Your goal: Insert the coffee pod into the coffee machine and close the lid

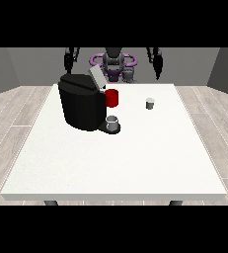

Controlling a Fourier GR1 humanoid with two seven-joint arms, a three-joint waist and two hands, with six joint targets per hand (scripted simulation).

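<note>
A black coffee machine (82, 106) stands on the white table (115, 163), left of the middle, with its grey lid (96, 77) tilted up and open. A small grey coffee pod (150, 103) sits upright on the table to the right of the machine, by itself. On the machine's base stands a grey cup (112, 123). Both hands hang raised behind the table's far edge, away from everything: the hand at the view's left (69, 61) and the hand at the view's right (158, 65).
A red pod holder juts from the right side of the machine. The table's far edge runs right in front of the robot's body (113, 63). Wooden floor surrounds the table.
</note>
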